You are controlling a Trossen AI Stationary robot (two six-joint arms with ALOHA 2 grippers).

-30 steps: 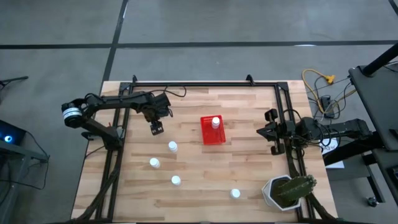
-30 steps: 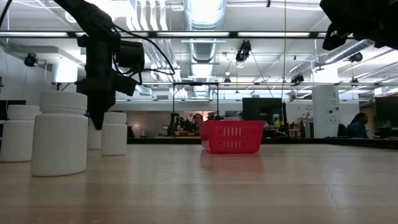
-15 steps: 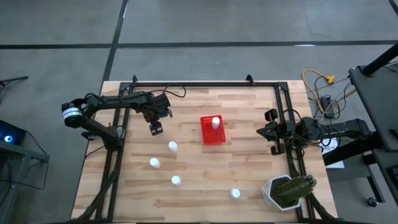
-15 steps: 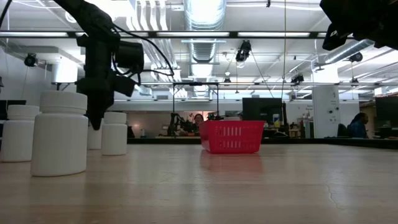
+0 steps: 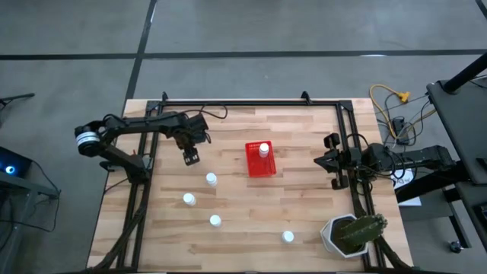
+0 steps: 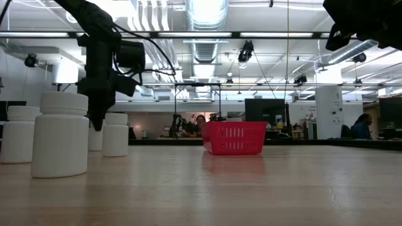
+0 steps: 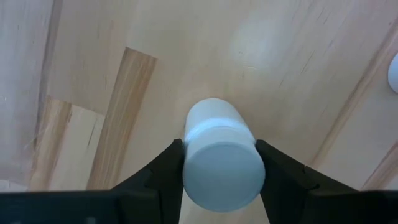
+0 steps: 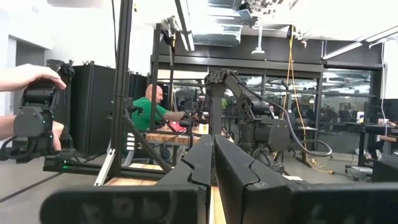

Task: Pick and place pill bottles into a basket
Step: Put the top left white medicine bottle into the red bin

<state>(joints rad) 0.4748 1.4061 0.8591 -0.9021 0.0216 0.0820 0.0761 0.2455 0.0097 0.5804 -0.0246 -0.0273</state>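
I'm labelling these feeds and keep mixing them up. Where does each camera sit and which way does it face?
High: overhead, straight down; both arms, basket.
Low: tabletop level, facing the room; left claw, bottles, basket.
Left wrist: looks down past its fingers at a bottle between them.
Right wrist: looks level past the shut right claw into the room.
High and low share the basket.

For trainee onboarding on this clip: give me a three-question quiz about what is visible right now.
1. How many pill bottles stand loose on the table outside the basket, excluding the one between the left gripper fingers?
2. True or false: the right gripper holds a bottle.
3. What sits at the table's near right corner?

Key:
1. Four.
2. False; it is shut on nothing, parked at the right edge.
3. A potted plant.
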